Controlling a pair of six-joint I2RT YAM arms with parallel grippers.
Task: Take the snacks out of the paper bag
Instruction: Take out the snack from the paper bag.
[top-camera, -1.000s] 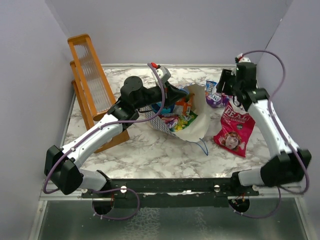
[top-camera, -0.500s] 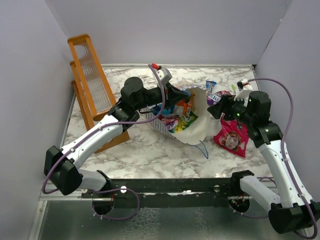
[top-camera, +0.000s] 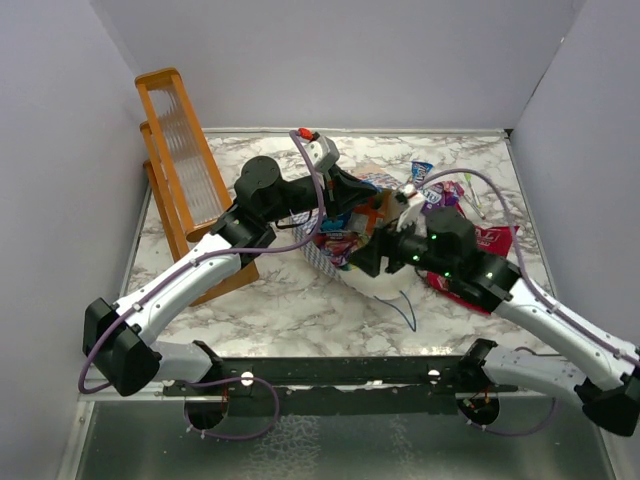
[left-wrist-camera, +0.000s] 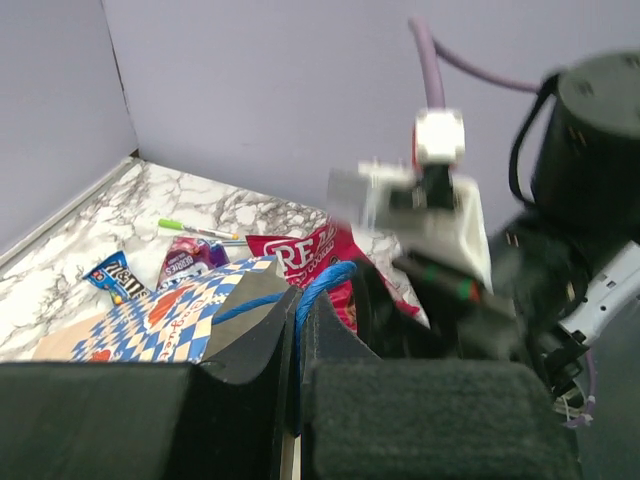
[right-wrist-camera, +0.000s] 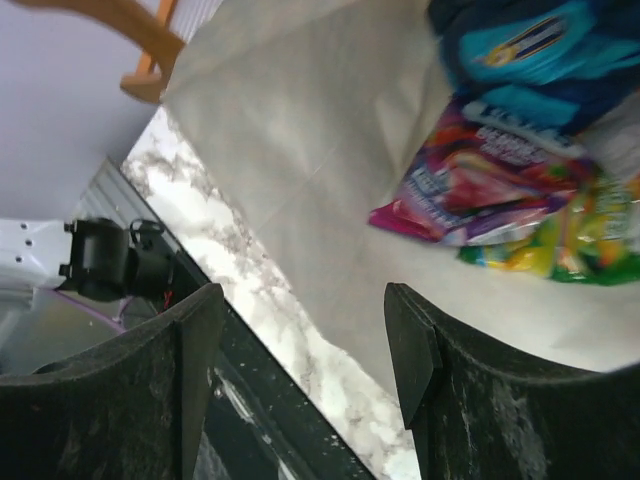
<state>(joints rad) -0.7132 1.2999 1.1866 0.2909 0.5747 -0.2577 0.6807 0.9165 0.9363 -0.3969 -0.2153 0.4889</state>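
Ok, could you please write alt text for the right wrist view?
The right gripper, jaws open, faces the cream inside of the paper bag, where a pink-purple packet, a green-yellow candy bag and a blue packet lie. Marble table shows at lower left.

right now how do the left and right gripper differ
The left gripper is shut, pinching the blue cord handle of the paper bag; the right gripper is open, empty. The left gripper sits at the bag's rim; the right gripper faces its inside, toward the snacks. Both are at the bag.
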